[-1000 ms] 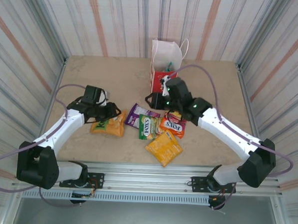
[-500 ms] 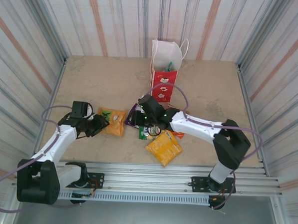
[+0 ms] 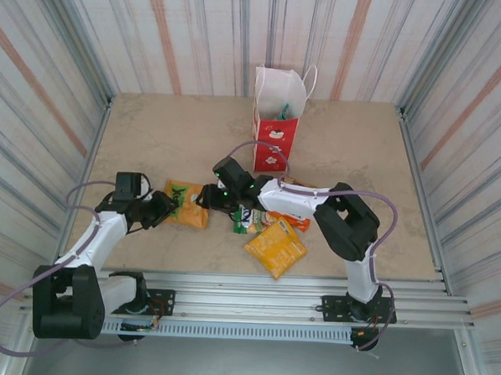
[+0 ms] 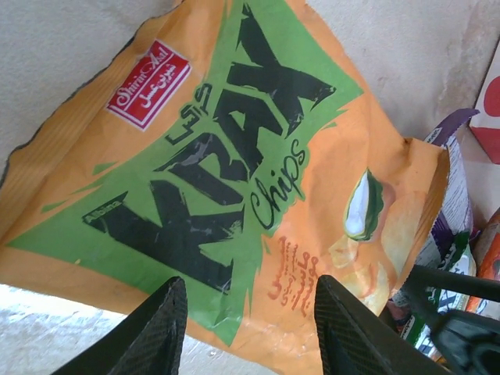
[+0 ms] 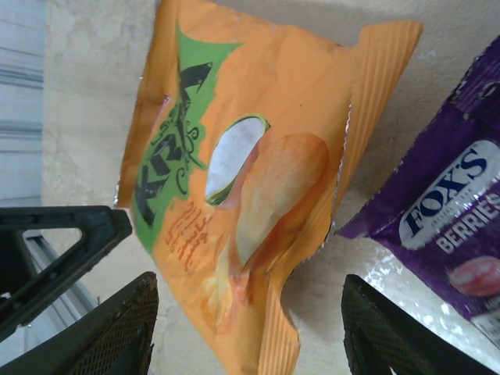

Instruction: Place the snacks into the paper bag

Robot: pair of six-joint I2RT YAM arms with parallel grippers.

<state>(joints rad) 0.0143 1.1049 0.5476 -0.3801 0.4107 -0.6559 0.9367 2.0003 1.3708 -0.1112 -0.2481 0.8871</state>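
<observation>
the krax packet lies flat on the desk, just left of the other snacks and well short of the bag, which stands upright at the far side. both hands are at this one packet. the left hand is released, its jaws apart over one edge of the packet with nothing pinched. the right hand faces it from the opposite side, also released, jaws wide and holding nothing. the purple packet lies just beside the krax packet's corner.

the packet looks light and puffed with air. its glossy film is probably slippery and the chips inside are easy to crush. a hard squeeze across the belly would likely slide off or break the contents. the ribbed seal at the end near the right hand seems the better hold, being flatter, stiffer and thin enough to pinch. since it lies flat, a finger has to get under that edge first. only one hand should close, as the two are close enough to knock together. the bag looks light too and may tip.
</observation>
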